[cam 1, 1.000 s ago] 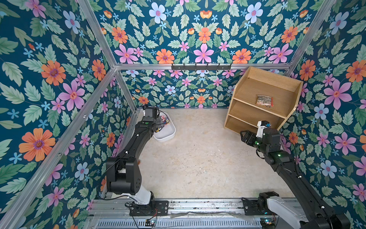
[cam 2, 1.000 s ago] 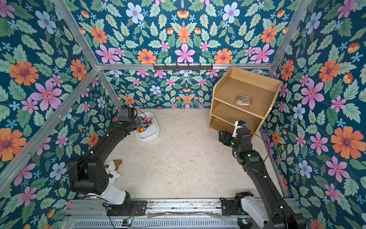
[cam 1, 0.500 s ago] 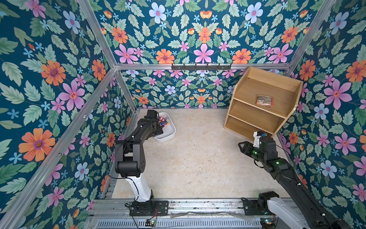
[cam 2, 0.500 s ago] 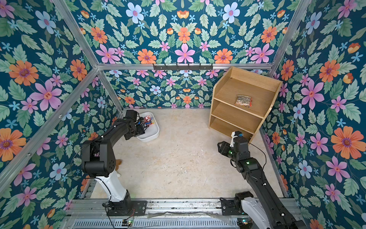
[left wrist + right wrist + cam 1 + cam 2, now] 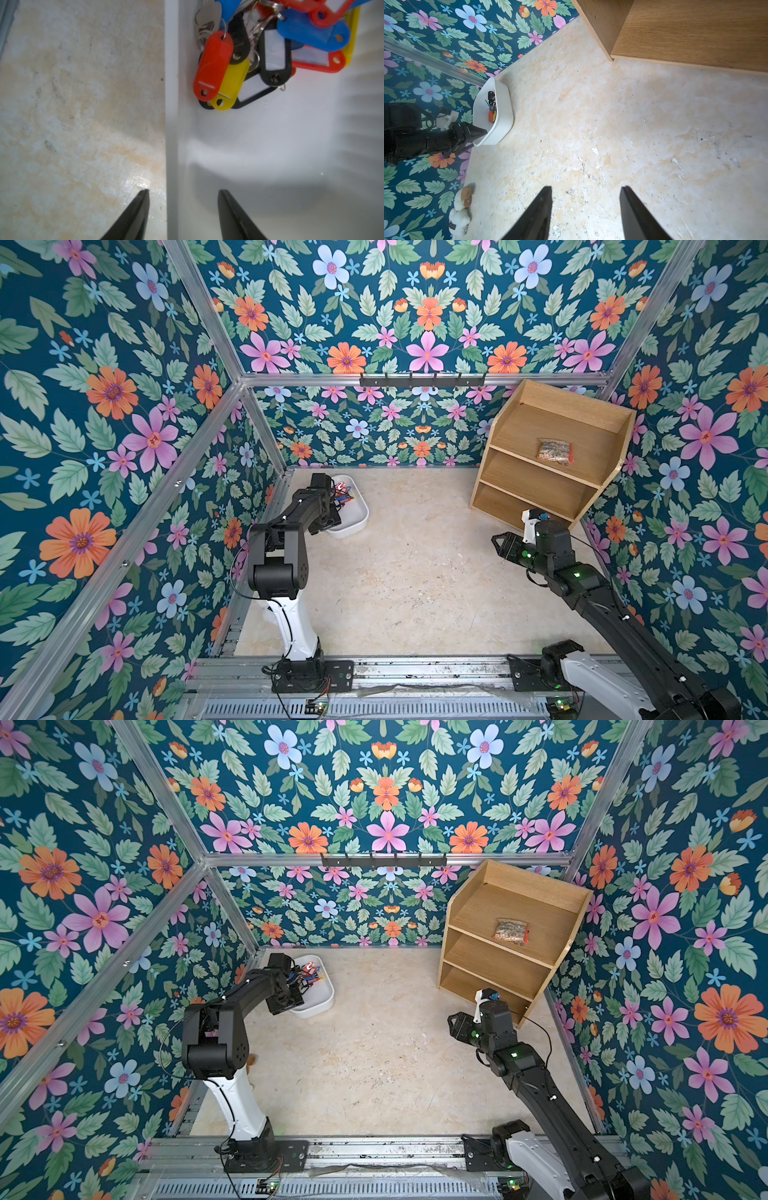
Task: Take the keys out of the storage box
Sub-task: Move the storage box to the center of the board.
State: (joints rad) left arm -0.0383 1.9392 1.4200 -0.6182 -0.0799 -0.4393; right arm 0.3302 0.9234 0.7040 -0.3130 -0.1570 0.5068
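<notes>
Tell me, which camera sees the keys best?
The left wrist view: the keys sit close up, coloured tags clear. Both top views show a tiny clump; the right wrist view shows them small and far.

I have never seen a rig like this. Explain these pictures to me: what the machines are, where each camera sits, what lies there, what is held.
Two robot arms stand at the table's near edge: the left arm and the right arm, each ending in a two-fingered gripper. Both top views come from one camera head overhead. The other two pictures come from cameras on the wrists, looking past the fingers. By the left wall sits a white box holding keys with coloured tags. A wooden shelf stands far right, a bag on its top level. A plush toy lies by the left wall. Nothing is held. The left gripper is open, one finger on each side of the box's wall; the right gripper is open over the table.
</notes>
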